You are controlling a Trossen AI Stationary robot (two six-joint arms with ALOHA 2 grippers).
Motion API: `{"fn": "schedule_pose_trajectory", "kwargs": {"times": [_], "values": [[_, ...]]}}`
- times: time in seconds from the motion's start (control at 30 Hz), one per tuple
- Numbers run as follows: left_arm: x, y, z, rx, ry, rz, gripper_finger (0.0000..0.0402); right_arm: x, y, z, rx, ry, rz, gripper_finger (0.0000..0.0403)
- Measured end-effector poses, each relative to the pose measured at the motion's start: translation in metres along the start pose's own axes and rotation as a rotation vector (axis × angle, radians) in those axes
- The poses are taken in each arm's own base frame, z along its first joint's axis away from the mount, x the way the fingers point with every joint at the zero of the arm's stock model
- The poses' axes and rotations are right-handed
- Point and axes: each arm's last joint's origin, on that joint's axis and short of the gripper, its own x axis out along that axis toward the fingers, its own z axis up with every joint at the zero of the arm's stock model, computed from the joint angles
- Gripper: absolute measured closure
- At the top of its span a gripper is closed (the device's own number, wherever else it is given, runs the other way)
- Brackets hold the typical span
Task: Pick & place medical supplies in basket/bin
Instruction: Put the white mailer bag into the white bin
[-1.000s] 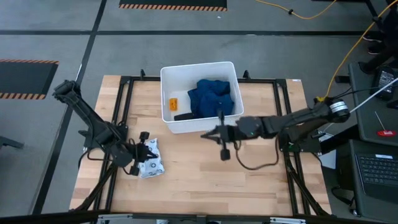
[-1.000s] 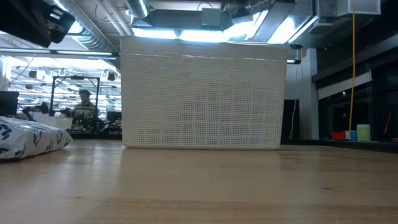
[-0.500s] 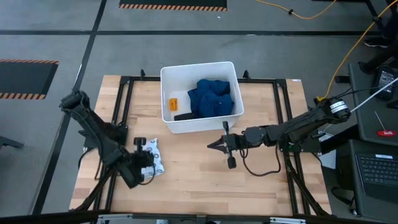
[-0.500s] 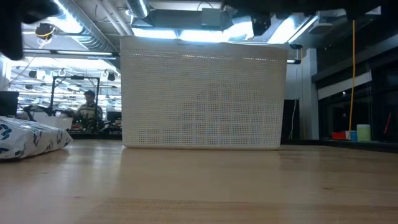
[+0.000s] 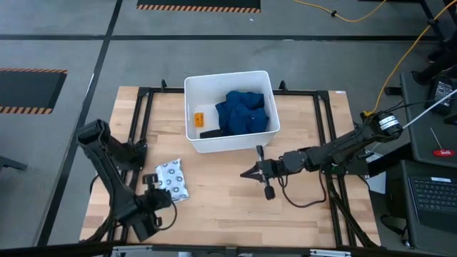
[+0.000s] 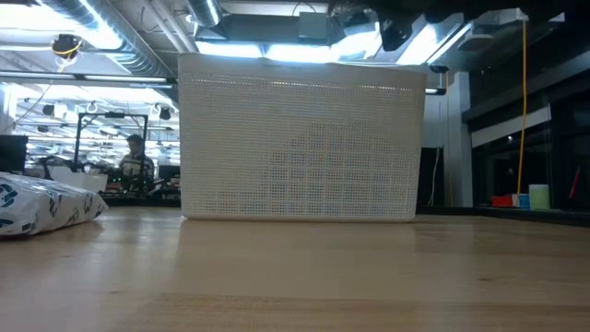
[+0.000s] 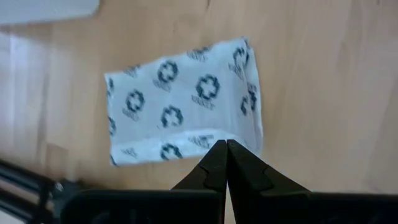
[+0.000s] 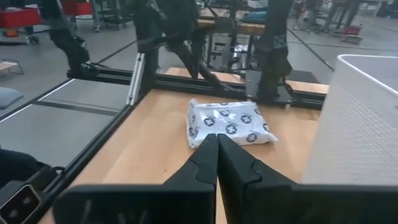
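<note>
Standing on the bench [image 5: 235, 207] just beyond the pinched-shut right end effector [image 5: 246, 173], the white tub [image 5: 227, 111] holds the dark-blue cloth [image 5: 246, 112], black oblong [image 5: 210, 133] and orange bottle [image 5: 199, 118], while the dotted white packet [image 5: 172, 180] lies just ahead of the left end effector [image 5: 151, 178], its fingers closed on nothing.

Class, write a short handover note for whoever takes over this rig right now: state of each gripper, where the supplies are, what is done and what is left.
Left gripper: jaws shut, empty, at the near edge of the white packet.
Right gripper: jaws shut, empty, over bare table in front of the tub.
In the tub: blue cloth, orange bottle, black oblong.
Done: three of four supplies binned.
Left: the white packet, lying on the table to the tub's front left, must be picked up and placed in the tub.
</note>
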Motion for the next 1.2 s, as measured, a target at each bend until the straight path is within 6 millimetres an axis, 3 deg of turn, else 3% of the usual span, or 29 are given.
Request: {"fn": "schedule_pose_trajectory", "kwargs": {"times": [0.27,0.83,1.03,1.2], "values": [[0.002,-0.003,-0.005,-0.158,0.004,0.008,0.0383,-0.001,0.003,0.0,-0.008,-0.001,0.011,0.0395],[-0.003,-0.016,-0.01,-0.218,-0.121,-0.074,0.0218,0.0,0.003,-0.002,-0.016,0.02,0.011,0.0395],[0.006,-0.019,-0.015,-0.138,-0.086,0.015,0.0208,0.0,0.003,-0.005,-0.019,0.048,0.011,0.0395],[0.023,-0.034,-0.021,-0.107,-0.032,0.073,0.0208,-0.001,0.003,-0.006,-0.019,0.06,0.011,0.0395]]}}
